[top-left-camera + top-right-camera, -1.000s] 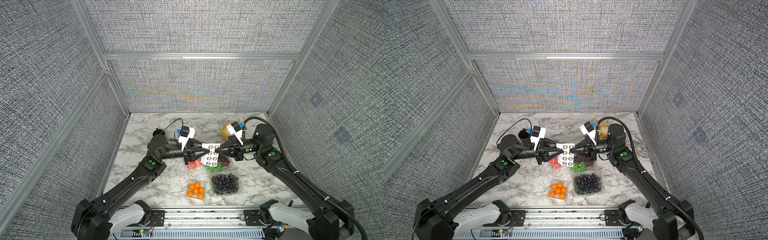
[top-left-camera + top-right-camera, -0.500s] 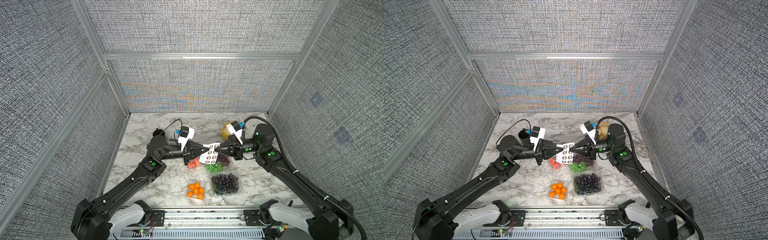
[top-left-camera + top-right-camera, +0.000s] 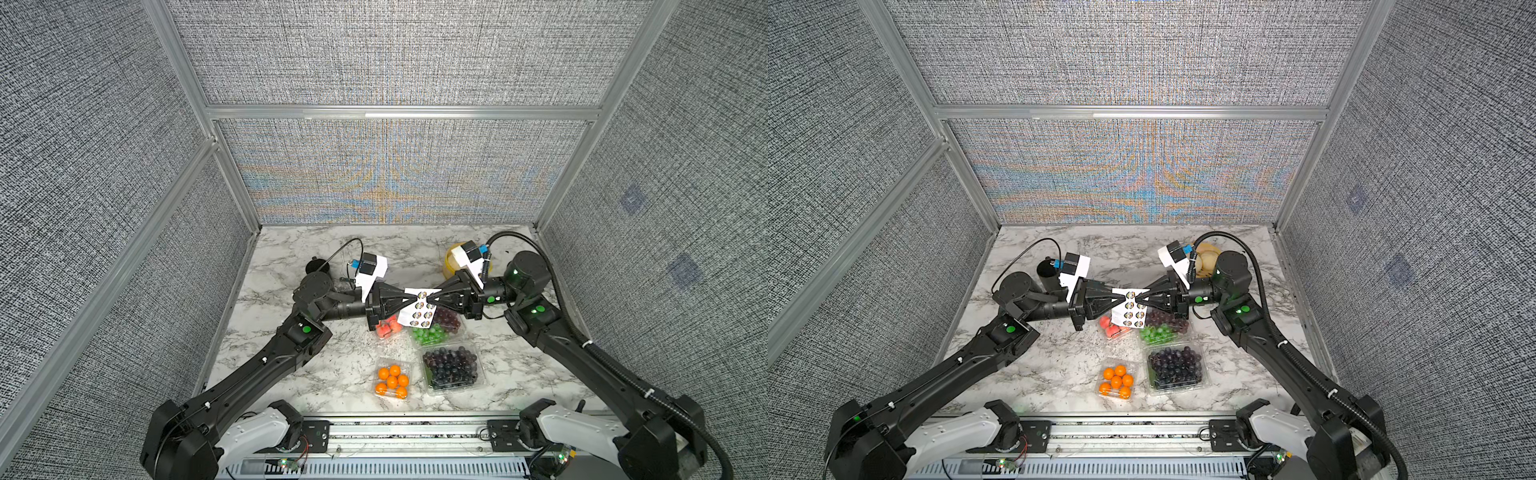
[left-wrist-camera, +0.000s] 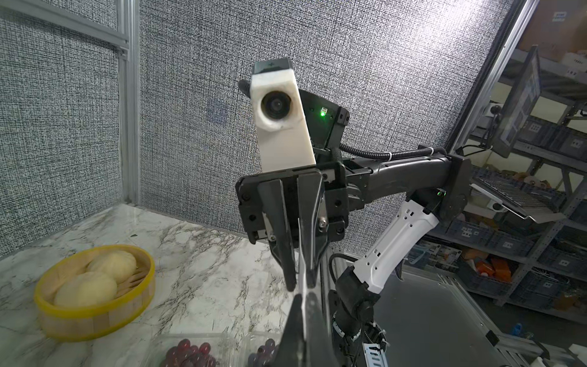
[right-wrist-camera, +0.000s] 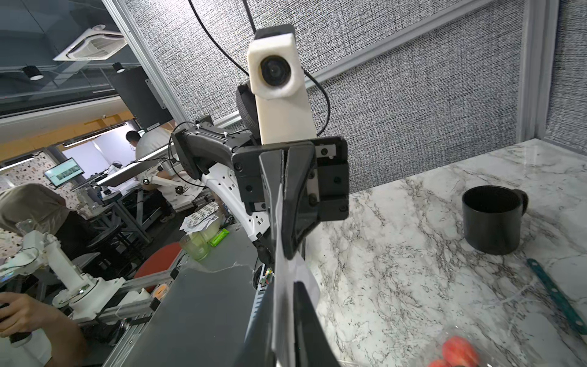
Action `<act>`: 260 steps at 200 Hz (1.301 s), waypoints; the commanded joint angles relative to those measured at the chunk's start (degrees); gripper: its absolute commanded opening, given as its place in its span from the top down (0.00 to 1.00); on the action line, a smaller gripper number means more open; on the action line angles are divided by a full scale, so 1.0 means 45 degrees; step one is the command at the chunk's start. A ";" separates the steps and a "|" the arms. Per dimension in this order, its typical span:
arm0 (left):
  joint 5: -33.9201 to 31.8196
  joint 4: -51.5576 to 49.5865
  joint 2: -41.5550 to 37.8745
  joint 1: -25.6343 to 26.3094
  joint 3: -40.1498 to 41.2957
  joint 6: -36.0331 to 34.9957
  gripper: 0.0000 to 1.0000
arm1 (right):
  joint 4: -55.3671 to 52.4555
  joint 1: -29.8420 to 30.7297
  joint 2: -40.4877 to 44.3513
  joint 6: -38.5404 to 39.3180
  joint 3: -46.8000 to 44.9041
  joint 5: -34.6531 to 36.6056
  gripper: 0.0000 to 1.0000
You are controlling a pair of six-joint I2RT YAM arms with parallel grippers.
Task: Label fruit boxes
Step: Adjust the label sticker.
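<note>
A white sticker sheet [image 3: 417,312] with round labels hangs in the air between both grippers, above the fruit boxes. My left gripper [image 3: 410,296] is shut on the sheet's left edge. My right gripper [image 3: 430,296] has the sheet's right edge between its jaws, which stand very close. Whether they still press it does not show. Below lie the strawberry box [image 3: 388,328], the red-green grape box [image 3: 436,331], the dark grape box [image 3: 451,368] and the orange-ball box [image 3: 392,380]. Edge-on, the sheet runs from the left gripper [image 4: 303,297] into the right fingers [image 4: 309,222].
A yellow bamboo steamer [image 3: 451,259] with pale buns stands at the back right behind the right wrist. A black cup [image 5: 492,219] stands at the back left behind the left arm. A thin teal strip [image 5: 556,295] lies on the marble table [image 3: 332,365] near the cup.
The left gripper's jaws have closed on the left edge of the sticker sheet. Both arms and the boxes have stayed about where they were.
</note>
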State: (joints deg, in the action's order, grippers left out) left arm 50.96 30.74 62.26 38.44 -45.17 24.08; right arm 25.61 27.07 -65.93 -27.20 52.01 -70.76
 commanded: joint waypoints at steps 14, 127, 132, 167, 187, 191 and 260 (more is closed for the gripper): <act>0.0004 0.0287 0.0022 -0.0025 0.0008 0.0042 1.00 | 0.0772 0.0560 -0.0338 -0.0204 0.0380 0.0061 0.85; 0.0055 0.0180 -0.0312 -0.0016 0.0154 0.0128 1.00 | 0.0701 0.0137 0.0374 -0.0085 -0.0225 -0.0037 0.95; 0.0062 0.0166 -0.0310 -0.0025 0.0154 0.0119 1.00 | 0.0730 0.0137 0.0384 -0.0086 -0.0235 -0.0037 0.96; 0.0163 0.0257 -0.0319 -0.0026 0.0173 0.0169 1.00 | 0.0965 0.0081 0.0488 -0.0208 -0.0346 -0.0075 1.00; 0.0423 0.0687 -0.0159 -0.0026 0.0161 0.0509 1.00 | 0.0657 0.0078 0.0410 0.0069 -0.0299 0.0139 1.00; 0.0447 0.0721 -0.0130 -0.0021 0.0155 0.0545 1.00 | 0.0686 0.0078 0.0365 0.0051 -0.0285 0.0121 1.00; 0.0856 0.1378 0.0204 0.0012 0.0116 0.0939 1.00 | 0.1377 0.0456 -0.0196 -0.0162 -0.0133 -0.0284 1.00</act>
State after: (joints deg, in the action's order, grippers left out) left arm 54.00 33.76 62.70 38.48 -44.31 27.53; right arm 29.36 28.34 -66.19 -27.83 50.94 -70.57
